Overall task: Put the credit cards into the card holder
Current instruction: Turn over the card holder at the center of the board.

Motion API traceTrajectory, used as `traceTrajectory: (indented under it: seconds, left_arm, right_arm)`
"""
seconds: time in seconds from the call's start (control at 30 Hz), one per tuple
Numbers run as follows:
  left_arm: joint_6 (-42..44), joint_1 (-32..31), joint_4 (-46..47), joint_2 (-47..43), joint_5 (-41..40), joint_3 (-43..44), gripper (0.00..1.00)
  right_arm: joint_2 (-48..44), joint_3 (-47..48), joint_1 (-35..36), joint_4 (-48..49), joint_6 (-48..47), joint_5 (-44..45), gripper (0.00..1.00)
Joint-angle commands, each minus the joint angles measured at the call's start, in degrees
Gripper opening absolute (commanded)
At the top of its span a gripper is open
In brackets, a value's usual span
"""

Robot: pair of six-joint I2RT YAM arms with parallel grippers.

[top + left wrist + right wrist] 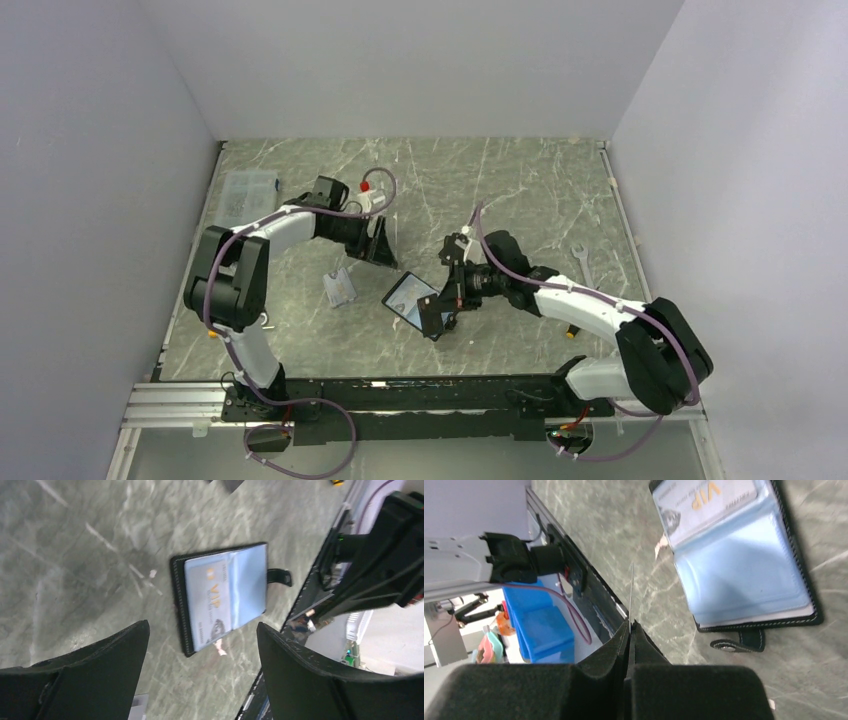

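Note:
The card holder (408, 293) lies open on the table's middle, its bluish clear pockets facing up. One pocket holds a pale credit card marked VIP (212, 600), which the right wrist view also shows at the holder's (744, 565) far end. The snap tab (280, 576) sticks out to one side. My right gripper (452, 300) is shut on a black credit card (435, 318) just right of the holder. In the right wrist view that card (631, 587) appears edge-on as a thin line above the pinched gripper (630, 622). My left gripper (202, 635) hangs open and empty, up and left of the holder.
A clear plastic box sits at the back left. A small clear sleeve (340, 288) lies left of the holder and a wrench (585, 262) at the right. The aluminium rail (400, 395) runs along the near edge.

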Motion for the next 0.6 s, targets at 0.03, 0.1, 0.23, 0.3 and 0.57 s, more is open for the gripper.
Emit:
traceTrajectory:
  seconds: [0.03,0.1,0.23,0.3,0.57]
  left_arm:
    - [3.27,-0.84,0.28,1.73,-6.98,-1.88,0.84]
    - [3.06,-1.12,0.34,2.14,-8.99,-2.66,0.84]
    - [2.59,-2.28,1.14,2.88,-11.06,-4.07,0.85]
    - [2.49,-3.38,0.82,3.65,-10.86,-3.76,0.85]
    - [-0.15,-7.08,0.77,6.19,-11.49,-1.75,0.82]
  right_arm:
    - [0.8,-1.51,3.07,-3.83,0.61,2.64,0.0]
    - [-0.17,-3.18,3.2,-3.37,1.82,3.33,0.0]
    - [-1.95,-6.07,3.2,-4.11,3.04,4.95,0.0]
    - [-2.14,-6.94,3.07,-4.75,3.44,5.59,0.0]
    - [-5.45,-10.2,1.89,-5.49,4.96,8.02,0.0]
